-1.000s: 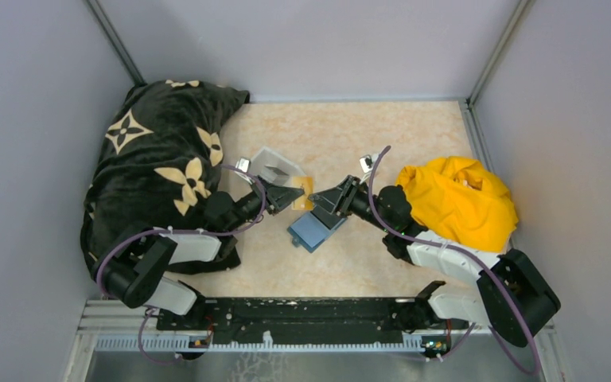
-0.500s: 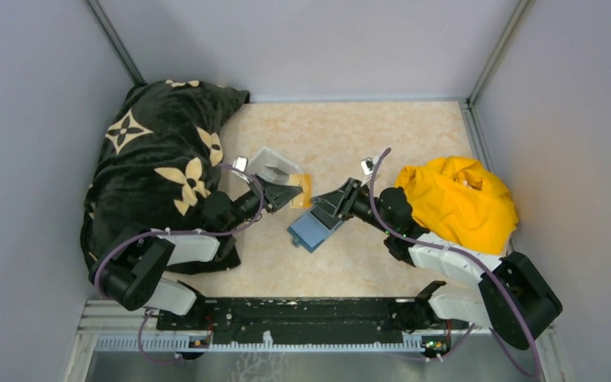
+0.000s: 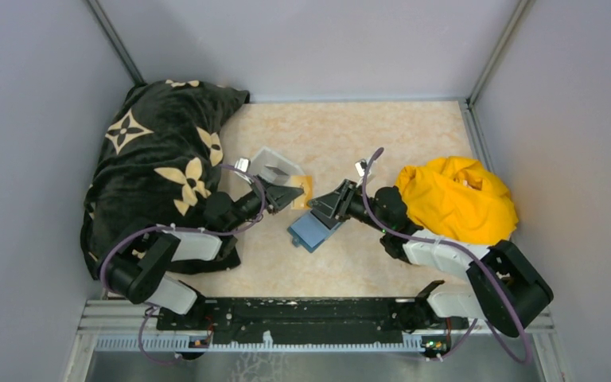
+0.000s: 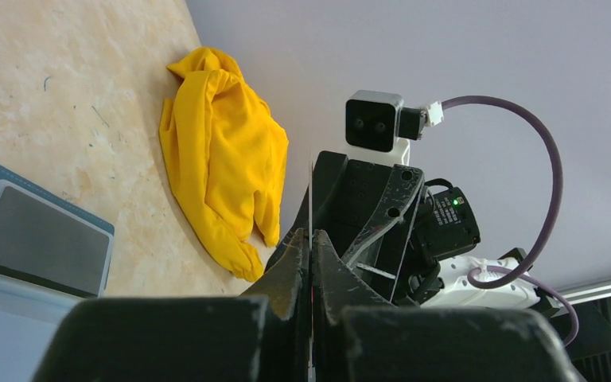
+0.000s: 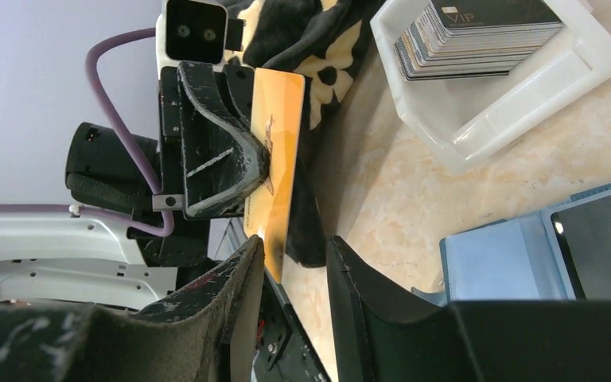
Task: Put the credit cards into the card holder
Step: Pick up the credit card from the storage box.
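Between the two arms, above the table (image 3: 366, 135), I am holding one yellow credit card (image 5: 280, 119) level in the left gripper (image 3: 286, 195), which is clamping its flat faces. My right gripper (image 5: 294, 251) is standing with jaws apart around the card's free end, not yet pinching it. Below, the teal card holder (image 3: 310, 232) is lying open; spare credit cards (image 5: 477, 36) are sitting stacked in the clear tray (image 5: 525, 95). I am judging the card light, stiff and slick, so I am planning to pinch its flat faces near one short edge, leaving the other free for a slot.
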Tool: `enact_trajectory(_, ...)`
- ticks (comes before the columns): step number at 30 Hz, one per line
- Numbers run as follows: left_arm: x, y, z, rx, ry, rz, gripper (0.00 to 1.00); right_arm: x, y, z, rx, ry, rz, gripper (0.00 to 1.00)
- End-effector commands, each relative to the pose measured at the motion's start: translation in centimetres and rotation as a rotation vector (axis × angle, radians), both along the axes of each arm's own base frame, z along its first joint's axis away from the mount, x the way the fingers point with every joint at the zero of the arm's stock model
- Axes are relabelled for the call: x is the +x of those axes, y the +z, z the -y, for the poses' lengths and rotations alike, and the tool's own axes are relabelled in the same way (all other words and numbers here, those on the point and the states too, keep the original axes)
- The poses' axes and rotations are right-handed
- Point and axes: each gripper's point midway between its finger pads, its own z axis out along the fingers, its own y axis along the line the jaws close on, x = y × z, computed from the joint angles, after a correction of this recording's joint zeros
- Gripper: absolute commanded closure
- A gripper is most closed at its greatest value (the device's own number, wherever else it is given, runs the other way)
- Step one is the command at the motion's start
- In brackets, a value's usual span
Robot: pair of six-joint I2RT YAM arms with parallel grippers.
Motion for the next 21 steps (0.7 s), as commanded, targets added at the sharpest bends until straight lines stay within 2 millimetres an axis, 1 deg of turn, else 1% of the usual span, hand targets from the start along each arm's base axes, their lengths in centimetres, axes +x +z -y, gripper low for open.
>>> enact_trajectory(1, -0.2, 1.0, 0.1, -0.047, -0.031, 0.033, 1.0, 0.6, 3.2, -0.5, 0.082, 0.014, 0.085, 0.65)
enact_trajectory(6, -0.3, 0.4, 0.3, -0.055, -0.041, 0.017, 1.0, 0.9, 3.5, -0.8, 0.091, 0.022, 0.091, 0.67)
enact_trajectory(11, -0.1, 0.3, 0.4, -0.066, -0.048, 0.01, 1.0, 1.0, 3.2, -1.4, 0.103, 0.047, 0.078, 0.71)
enact_trajectory(14, 0.0, 0.2, 0.6, -0.065, -0.053, 0.008, 1.0, 1.2, 2.9, -1.6, 0.109, 0.049, 0.073, 0.76)
enact_trajectory(18, -0.1, -0.2, 0.6, -0.057, -0.057, 0.0, 0.99, 1.3, 3.0, -1.4, 0.107, 0.044, 0.079, 0.86)
enact_trajectory(19, -0.1, -0.3, 0.6, -0.056, -0.055, -0.003, 0.97, 1.3, 3.0, -1.4, 0.105, 0.043, 0.078, 0.91)
enact_trajectory(20, -0.1, -0.5, 0.5, -0.054, -0.051, -0.011, 0.92, 1.4, 3.0, -1.3, 0.102, 0.041, 0.078, 1.0)
enact_trajectory(21, 0.0, -0.7, 0.5, -0.052, -0.047, -0.019, 0.83, 1.4, 2.9, -1.3, 0.098, 0.041, 0.078, 1.0)
